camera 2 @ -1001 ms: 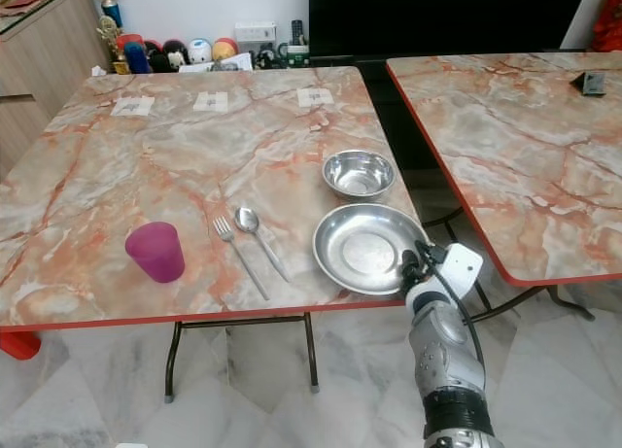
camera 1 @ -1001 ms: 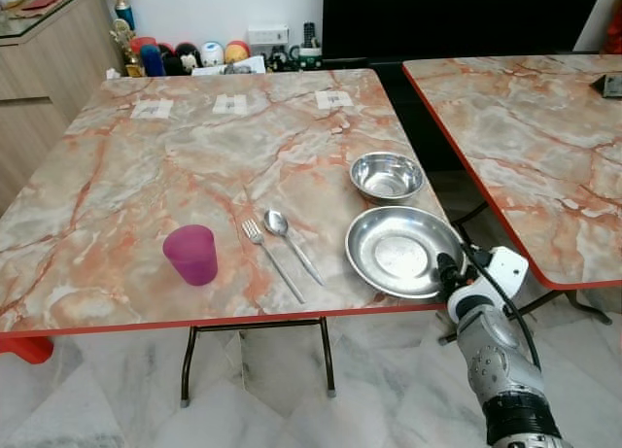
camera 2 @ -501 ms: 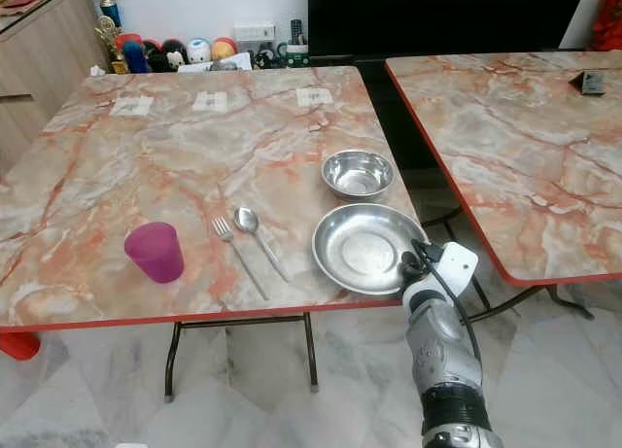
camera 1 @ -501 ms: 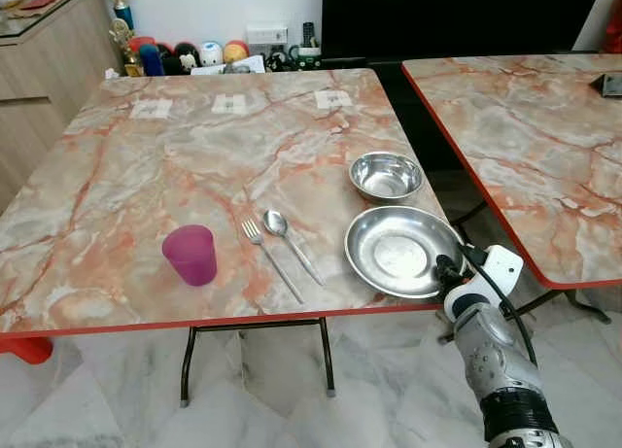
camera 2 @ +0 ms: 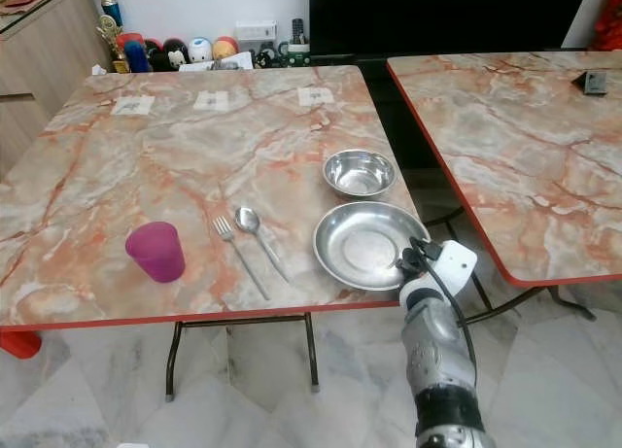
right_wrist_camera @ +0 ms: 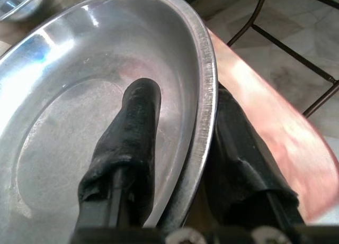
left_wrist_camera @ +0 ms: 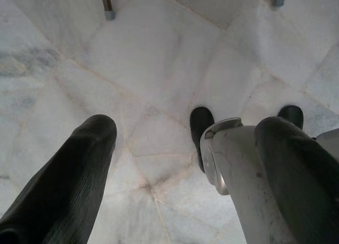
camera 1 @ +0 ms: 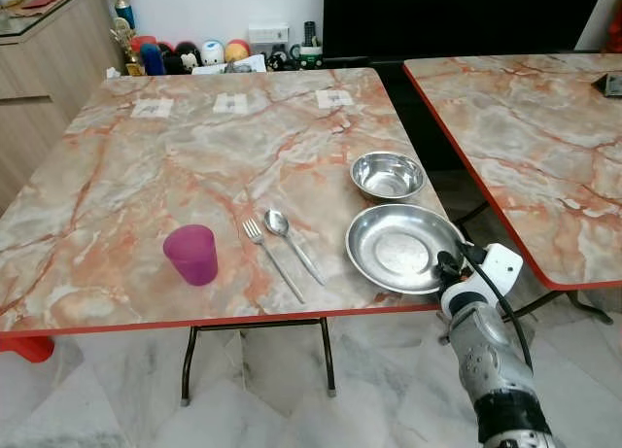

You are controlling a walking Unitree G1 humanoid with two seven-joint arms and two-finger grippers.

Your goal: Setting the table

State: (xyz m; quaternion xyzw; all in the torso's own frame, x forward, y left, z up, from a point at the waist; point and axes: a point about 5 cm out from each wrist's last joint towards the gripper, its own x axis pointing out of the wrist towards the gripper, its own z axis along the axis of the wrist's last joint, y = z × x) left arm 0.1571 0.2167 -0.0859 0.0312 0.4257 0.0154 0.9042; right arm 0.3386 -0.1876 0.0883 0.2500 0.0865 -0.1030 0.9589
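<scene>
While the left arm hangs idle over the pale tiled floor, its left pincer has its two black fingers spread wide apart, holding nothing, with one of the robot's dark feet showing between them.

On the marbled desk with its red edge, a purple cup stands upright near the front edge toward the left. To its right, apart from it, a fork and a spoon lie side by side, close together, handles angled toward the front edge. Further right, near the desk's right edge, a small steel bowl sits just behind a wide steel plate; the two are close, and whether they touch cannot be told. The plate lies at the front right corner of the desk.

At that corner the right pincer is clamped on the plate's near right rim: one finger lies inside the dish on its polished surface, the other sits outside and below the rim against the desk's edge, so the rim runs between them with little gap left. The silver right arm rises from below the corner to meet it.

A second marbled desk stands to the right, separated from the first by a gap.
</scene>
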